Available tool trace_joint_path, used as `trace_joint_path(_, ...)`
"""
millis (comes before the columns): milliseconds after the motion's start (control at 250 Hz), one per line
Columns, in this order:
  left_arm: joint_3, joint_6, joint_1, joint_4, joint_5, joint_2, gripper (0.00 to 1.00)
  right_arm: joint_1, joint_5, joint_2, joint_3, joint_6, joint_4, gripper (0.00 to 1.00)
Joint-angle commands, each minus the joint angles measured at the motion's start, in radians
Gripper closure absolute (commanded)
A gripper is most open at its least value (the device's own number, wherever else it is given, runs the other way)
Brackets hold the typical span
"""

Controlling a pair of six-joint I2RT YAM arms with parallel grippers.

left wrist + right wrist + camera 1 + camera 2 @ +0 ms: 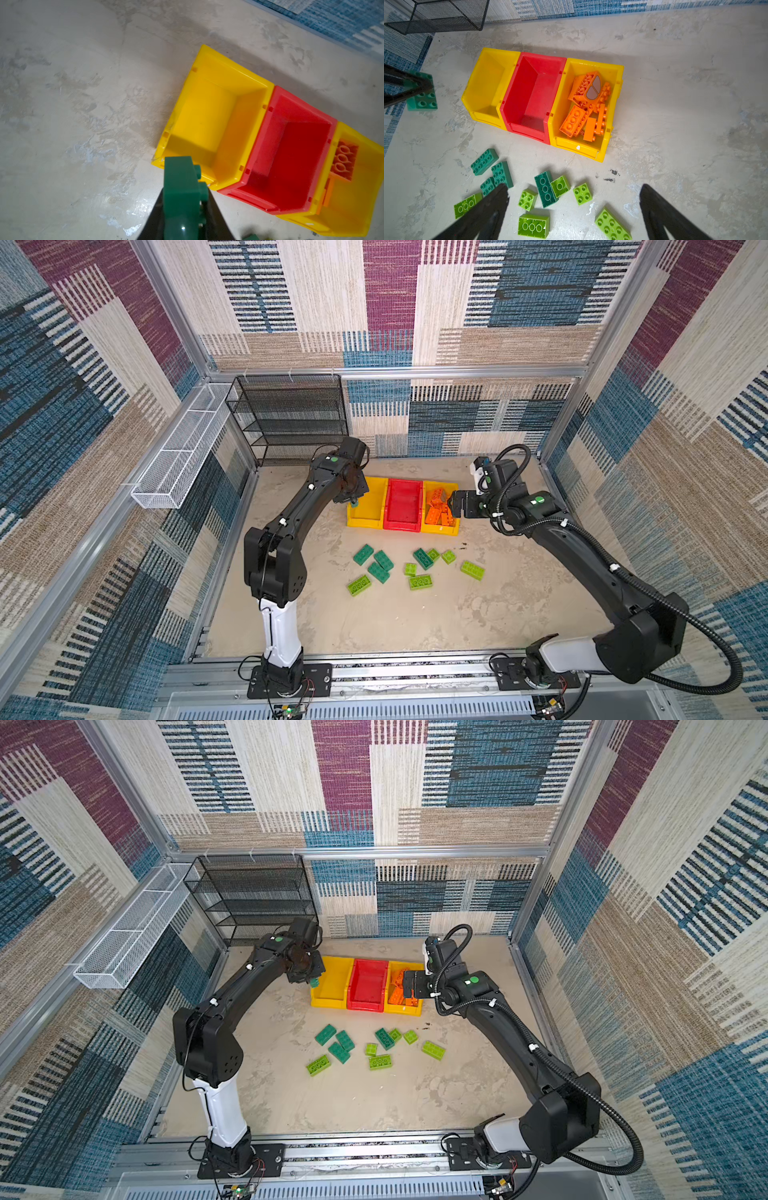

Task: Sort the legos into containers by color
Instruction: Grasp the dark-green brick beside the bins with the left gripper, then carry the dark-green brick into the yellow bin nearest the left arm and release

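Your left gripper [185,193] is clamped on a dark green brick [180,176], a black finger pressed to each side of it. In both top views it hangs at the outer side of the left yellow bin [370,524]; you cannot tell from these angles whether the brick is over the rim or just outside it. Your right gripper [574,188] has its jaws spread wide with nothing between them, and in a top view it sits above the right yellow bin [439,531]. Under both arms you have the mottled beige table [374,622]. At its far left corner stands the black wire rack [291,418], with the white wire basket [178,456] hung on the left wall beside it, well apart from the work. Toward the back of the table the three bins sit in a row, side walls touching: the left yellow bin, the red bin [533,89] in the middle, and the right yellow bin. Both the left yellow bin and the red bin have bare floors. The right yellow bin holds a jumbled heap of orange bricks [573,120], and the curved orange piece [591,89] with its grey face lies on top at the far end. In front of the bins, loose on the table, you have four dark green bricks: three clustered to the left [484,161] and one [545,189] among the lime ones. Six lime green bricks [533,225] are scattered around them, some lying studs up and others showing their hollow undersides.
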Motion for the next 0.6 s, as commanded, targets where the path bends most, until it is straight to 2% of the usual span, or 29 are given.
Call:
trace_joint_path(0,0.077,0.117,-0.011,-0.043,0.001,0.075,0.92,0.0,0.011,-0.001,-0.006,0.059,0.026,0.0)
trace_joint_path(220,0.156,0.137,-0.017,0.036,0.055,0.199,0.9,0.0,0.066,0.019,0.044,0.06,-0.045,0.0)
trace_joint_path(288,0.193,0.134,-0.017,0.033,0.054,0.236,0.86,0.0,0.083,0.014,0.061,0.071,-0.06,0.0)
trace_joint_path(336,0.222,0.14,-0.018,0.03,0.063,0.257,0.79,-0.001,0.087,0.015,0.071,0.081,-0.068,0.0)
trace_joint_path(464,0.3,0.153,-0.017,-0.002,0.074,0.315,0.45,-0.001,0.091,0.014,0.09,0.094,-0.094,0.0)
trace_joint_path(548,0.311,0.15,-0.018,-0.009,0.074,0.323,0.33,0.0,0.101,-0.007,0.083,0.1,-0.101,0.0)
trace_joint_path(596,0.305,0.146,-0.018,-0.008,0.078,0.317,0.3,0.0,0.103,-0.019,0.078,0.102,-0.103,0.0)
